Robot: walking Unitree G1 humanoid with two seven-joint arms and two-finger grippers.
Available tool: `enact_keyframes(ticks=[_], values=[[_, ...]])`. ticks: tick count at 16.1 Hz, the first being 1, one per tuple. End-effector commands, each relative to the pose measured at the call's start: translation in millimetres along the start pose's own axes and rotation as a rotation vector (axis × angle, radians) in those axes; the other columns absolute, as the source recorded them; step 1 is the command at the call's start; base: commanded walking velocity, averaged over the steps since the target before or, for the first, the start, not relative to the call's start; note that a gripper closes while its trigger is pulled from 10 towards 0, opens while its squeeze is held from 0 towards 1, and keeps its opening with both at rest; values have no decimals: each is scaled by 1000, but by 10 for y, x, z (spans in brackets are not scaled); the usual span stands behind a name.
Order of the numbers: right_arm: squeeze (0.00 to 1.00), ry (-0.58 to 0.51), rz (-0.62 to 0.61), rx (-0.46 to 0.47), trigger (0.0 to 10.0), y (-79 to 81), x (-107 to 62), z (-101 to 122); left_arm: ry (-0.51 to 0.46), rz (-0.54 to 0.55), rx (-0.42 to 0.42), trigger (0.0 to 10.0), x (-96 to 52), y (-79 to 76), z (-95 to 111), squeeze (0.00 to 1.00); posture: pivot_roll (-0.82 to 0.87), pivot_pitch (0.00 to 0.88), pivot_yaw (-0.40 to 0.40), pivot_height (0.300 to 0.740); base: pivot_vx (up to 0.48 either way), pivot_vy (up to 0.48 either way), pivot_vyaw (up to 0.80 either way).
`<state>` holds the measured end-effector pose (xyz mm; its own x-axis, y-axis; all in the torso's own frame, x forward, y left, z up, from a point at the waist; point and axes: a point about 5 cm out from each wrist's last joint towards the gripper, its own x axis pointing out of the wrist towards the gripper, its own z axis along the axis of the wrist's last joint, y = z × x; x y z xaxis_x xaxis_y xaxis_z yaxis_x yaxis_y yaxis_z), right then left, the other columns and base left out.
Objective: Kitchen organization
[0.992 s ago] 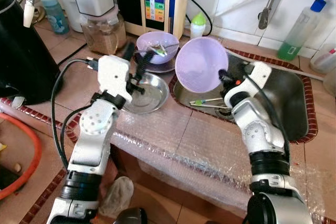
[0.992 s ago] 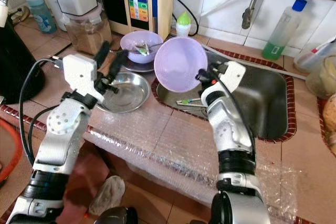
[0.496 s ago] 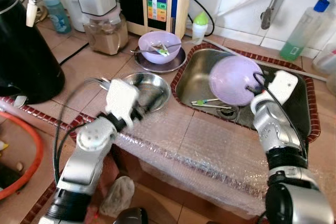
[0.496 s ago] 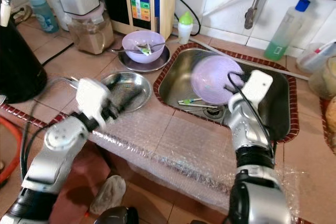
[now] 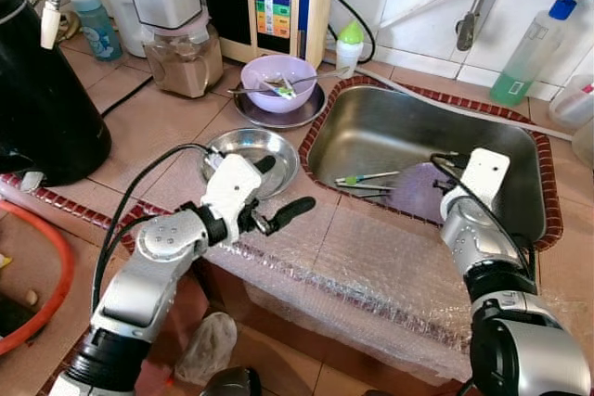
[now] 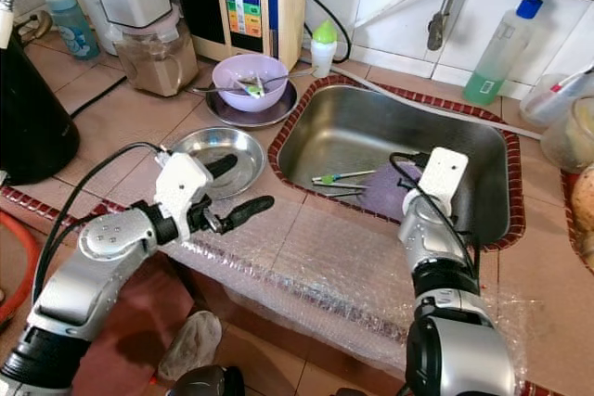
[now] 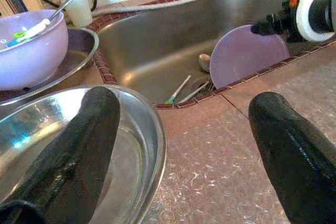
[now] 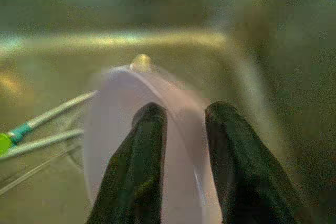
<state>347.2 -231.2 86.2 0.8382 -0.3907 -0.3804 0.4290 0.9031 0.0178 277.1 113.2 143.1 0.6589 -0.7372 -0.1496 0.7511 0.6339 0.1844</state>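
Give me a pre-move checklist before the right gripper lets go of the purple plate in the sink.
1. Right gripper fingers astride the purple plate's rim: ok.
2. Plate down inside the sink: ok.
3. Plate resting on the sink floor: cannot tell.
4. Utensils beside the plate, possibly under it: cannot tell.
5. Left gripper open, away from the sink, over the counter by the steel dish: ok.

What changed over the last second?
The right tool carried the purple bowl from above the counter edge down into the sink, gripping its rim throughout. The left tool pulled back off the steel plate, fingers open. Plate and the back bowl stayed put.
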Motion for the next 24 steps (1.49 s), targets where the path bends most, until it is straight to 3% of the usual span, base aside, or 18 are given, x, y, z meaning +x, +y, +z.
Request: enact_keyframes(ticks=[1, 2, 3, 4, 7, 8, 10, 13, 14, 15, 16, 17, 19, 20, 21, 22, 23, 24], values=[[1000, -50, 57, 4, 10000, 86, -10, 115, 14, -11, 16, 10000, 7, 9, 16, 1000, -9, 25, 5, 740, 0, 0, 0], [1000, -67, 90, 24, 10000, 126, -23, 147, 16, 3, 18, 10000, 5, 28, 15, 1000, -9, 25, 5, 740, 0, 0, 0], [1000, -79, 172, 120, 10000, 221, -53, 198, 13, 17, 20, 10000, 4, 55, 22, 1000, -9, 25, 5, 740, 0, 0, 0], [1000, -96, 205, 149, 10000, 265, -72, 234, -1, 60, 27, 10000, 7, 106, 47, 1000, -17, 28, 6, 740, 0, 0, 0], [1000, -213, 359, 245, 10000, 413, -193, 366, -27, 262, 46, 10000, -28, 335, 73, 1000, -16, 30, 1, 740, 0, 0, 0], [1000, -232, 421, 239, 10000, 463, -252, 365, -48, 396, 6, 10000, -79, 465, 66, 1000, -17, 31, -2, 740, 0, 0, 0], [1000, -255, 526, 198, 10000, 557, -354, 334, -6, 551, -71, 10000, -169, 598, -47, 1000, -20, 31, -3, 740, 0, 0, 0], [953, -325, 724, 122, 10000, 721, -569, 350, 40, 703, -190, 10000, -281, 746, -215, 1000, -25, 34, -4, 740, 0, 0, 0], [0, -337, 756, 72, 10000, 745, -620, 333, 62, 732, -220, 10000, -304, 781, -270, 1000, -25, 34, -4, 740, 0, 0, 0], [0, -334, 782, 42, 10000, 755, -661, 298, 95, 753, -264, 10000, -320, 805, -339, 1000, -25, 34, -4, 740, 0, 0, 0], [0, -320, 829, 67, 10000, 762, -715, 279, 102, 758, -313, 10000, -315, 811, -373, 541, -25, 34, -4, 740, 0, 0, 0], [0, -322, 866, 52, 10000, 769, -756, 263, 97, 749, -353, 10000, -290, 812, -377, 0, -29, 30, 2, 740, 0, 0, 0], [0, -318, 922, 14, 10000, 784, -837, 215, 86, 711, -443, 10000, -223, 791, -393, 0, -34, 29, 7, 740, 0, 0, 0], [0, -322, 932, -22, 10000, 791, -868, 192, 85, 704, -473, 8275, -194, 785, -400, 0, -40, 29, 11, 740, 0, 0, 0], [0, -325, 922, -39, 10000, 787, -871, 182, 84, 694, -488, 7725, -177, 780, -402, 0, -40, 29, 11, 740, 0, 0, 0], [0, -317, 921, -30, 10000, 779, -877, 163, 76, 688, -526, 2588, -158, 779, -401, 0, -40, 29, 11, 740, 0, 0, 0], [0, -312, 921, -31, 10000, 774, -886, 151, 78, 678, -537, 0, -150, 777, -402, 0, -40, 29, 11, 740, 0, 0, 0], [0, -308, 928, -44, 10000, 783, -900, 127, 84, 670, -547, 0, -134, 782, -403, 0, -48, 26, 16, 740, 0, 0, 0]])
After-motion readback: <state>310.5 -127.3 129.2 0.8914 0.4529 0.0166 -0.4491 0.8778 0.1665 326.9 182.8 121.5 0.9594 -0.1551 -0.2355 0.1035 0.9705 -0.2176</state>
